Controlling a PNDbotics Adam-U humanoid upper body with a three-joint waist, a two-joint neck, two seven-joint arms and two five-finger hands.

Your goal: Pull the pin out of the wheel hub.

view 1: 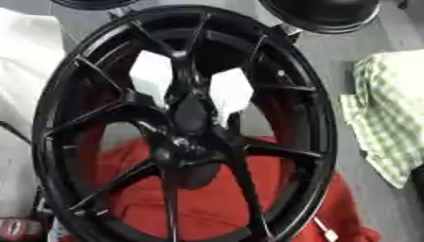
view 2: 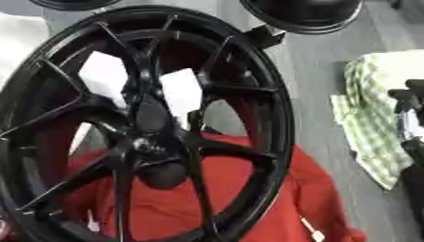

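Note:
A large black wheel (view 1: 186, 123) with thin spokes fills both views, tilted over a red cloth (view 1: 215, 203). Its hub (view 1: 178, 146) sits at the centre where the spokes meet. A dark oblong part (view 1: 190, 113) lies just above the hub, and I cannot make out a pin apart from it. My right hand (view 2: 410, 118) shows only in the right eye view, at the right edge, well away from the wheel and beside a checked cloth. My left hand is in neither view.
A green-and-white checked cloth (view 1: 385, 108) lies to the right on the grey surface (view 1: 331, 61). White cloth (view 1: 25, 47) is at the left. A black round object (view 1: 323, 14) sits at the top. White pieces (view 1: 153, 71) show in front of the spokes.

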